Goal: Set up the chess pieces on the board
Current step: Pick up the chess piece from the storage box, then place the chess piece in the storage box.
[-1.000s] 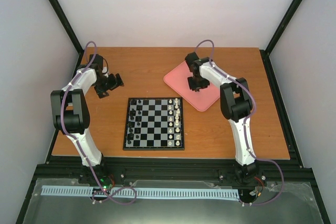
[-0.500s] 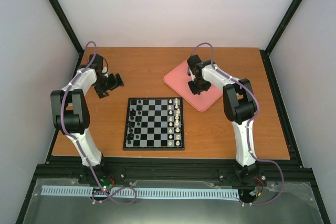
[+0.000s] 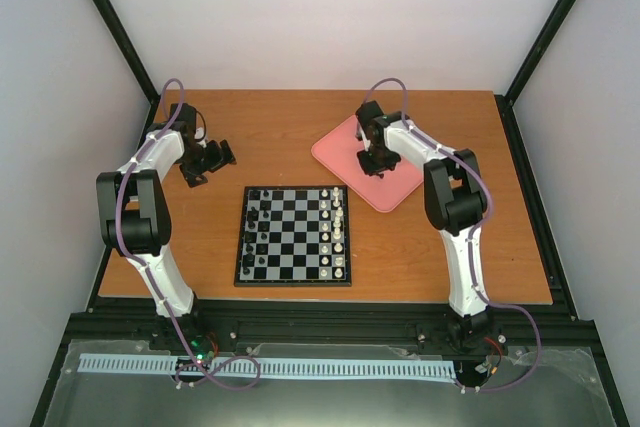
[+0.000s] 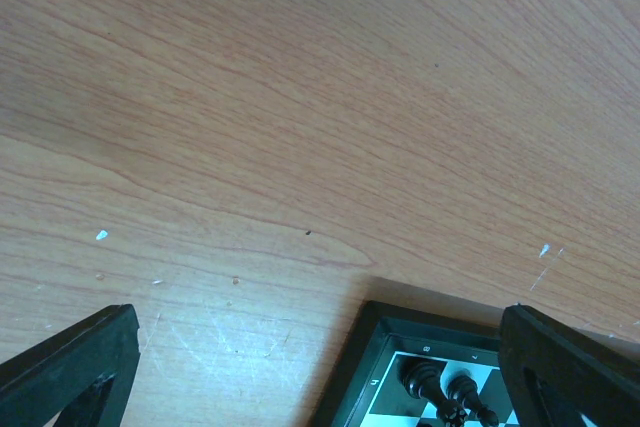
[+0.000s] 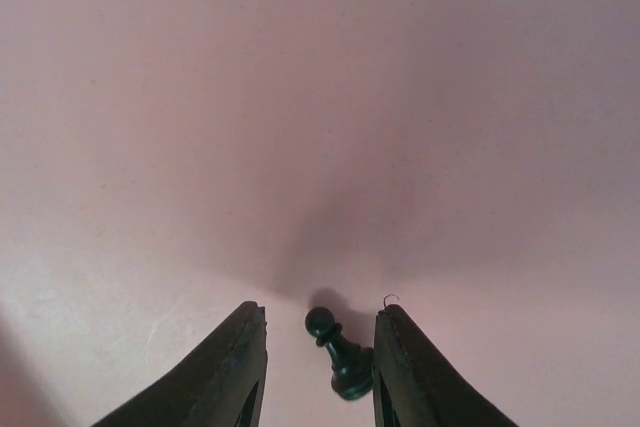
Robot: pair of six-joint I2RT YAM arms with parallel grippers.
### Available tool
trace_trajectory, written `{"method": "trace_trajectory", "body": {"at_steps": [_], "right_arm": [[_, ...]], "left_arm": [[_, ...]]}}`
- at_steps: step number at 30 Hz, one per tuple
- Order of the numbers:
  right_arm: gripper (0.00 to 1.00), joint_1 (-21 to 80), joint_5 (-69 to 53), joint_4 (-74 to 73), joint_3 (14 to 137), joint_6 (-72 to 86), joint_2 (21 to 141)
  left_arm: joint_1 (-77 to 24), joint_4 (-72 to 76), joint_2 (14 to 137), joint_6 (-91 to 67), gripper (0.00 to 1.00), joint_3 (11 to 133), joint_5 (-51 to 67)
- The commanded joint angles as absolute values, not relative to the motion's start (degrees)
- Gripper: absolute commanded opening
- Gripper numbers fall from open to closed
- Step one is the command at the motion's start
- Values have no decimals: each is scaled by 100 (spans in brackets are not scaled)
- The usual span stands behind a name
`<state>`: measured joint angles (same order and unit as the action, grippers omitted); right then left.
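The board [image 3: 292,237] lies at the table's middle, black chess pieces [image 3: 255,232] along its left side and white ones [image 3: 338,232] along its right. My right gripper [image 3: 376,161] hangs low over the pink tray [image 3: 395,189]. In the right wrist view a black pawn [image 5: 342,359] leans on the tray [image 5: 300,97] between my fingers; its base touches the right finger [image 5: 400,367], and a gap separates it from the left one. That gripper [image 5: 322,312] is open. My left gripper [image 3: 213,160] is wide open over bare wood, holding nothing.
The left wrist view shows the board's corner [image 4: 378,345] with two black pieces [image 4: 445,387] between my left gripper's [image 4: 318,315] fingers. Black frame posts and white walls ring the wooden table [image 3: 300,137].
My right gripper has shifted slightly over the pink tray, and its jaws narrowed around the pawn. The left arm has not moved.
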<state>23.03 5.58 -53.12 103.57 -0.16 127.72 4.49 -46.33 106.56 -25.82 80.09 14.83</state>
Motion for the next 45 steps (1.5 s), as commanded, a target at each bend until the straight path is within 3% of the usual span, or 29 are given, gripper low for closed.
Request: {"method": "trace_trajectory", "body": {"at_steps": [1, 7, 18, 21, 29, 35, 45], "right_arm": [[36, 2217, 615, -5403, 10480, 0, 13013], [34, 2037, 442, -5369, 10307, 37, 13038], [13, 1942, -25, -5275, 9984, 151, 12972], [3, 1942, -108, -5247, 10030, 214, 13005], [3, 1911, -87, -4710, 9964, 1157, 12604], [3, 1925, 34, -2834, 8769, 1796, 11660], [3, 2074, 1103, -910, 7623, 1692, 11182]], "left_arm": [[458, -4651, 10677, -2525, 100, 8109, 1542], [457, -4672, 10746, -2523, 100, 8183, 1551], [458, -4685, 10830, -2531, 100, 8260, 1555], [457, -4693, 10789, -2533, 100, 8245, 1547], [461, -4702, 10666, -2516, 100, 8205, 1515], [457, -4642, 10612, -2530, 100, 8088, 1512], [457, -4597, 10647, -2551, 100, 8092, 1533]]}}
